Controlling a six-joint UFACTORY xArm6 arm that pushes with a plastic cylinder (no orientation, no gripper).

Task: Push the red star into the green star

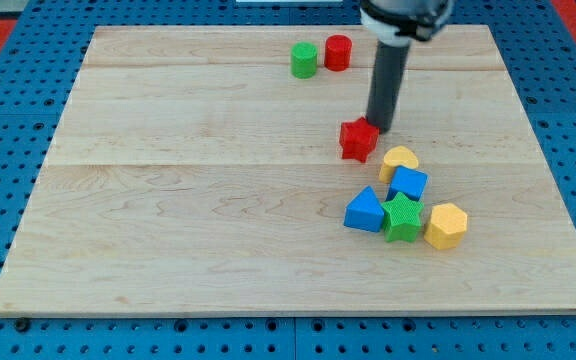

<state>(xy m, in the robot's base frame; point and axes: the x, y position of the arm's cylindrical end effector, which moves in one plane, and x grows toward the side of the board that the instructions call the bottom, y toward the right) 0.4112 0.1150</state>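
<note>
The red star point(358, 139) lies right of the board's middle. The green star point(402, 217) lies below and to the right of it, in a cluster of blocks. My tip point(380, 129) sits right at the red star's upper right edge, touching it or nearly so. The dark rod rises from there to the view's top.
Around the green star lie a blue triangular block point(365, 211) on its left, a blue cube point(408, 184) above, a yellow rounded block point(399, 160) above that, and a yellow hexagon point(447, 225) on its right. A green cylinder point(304, 60) and a red cylinder point(338, 52) stand near the top.
</note>
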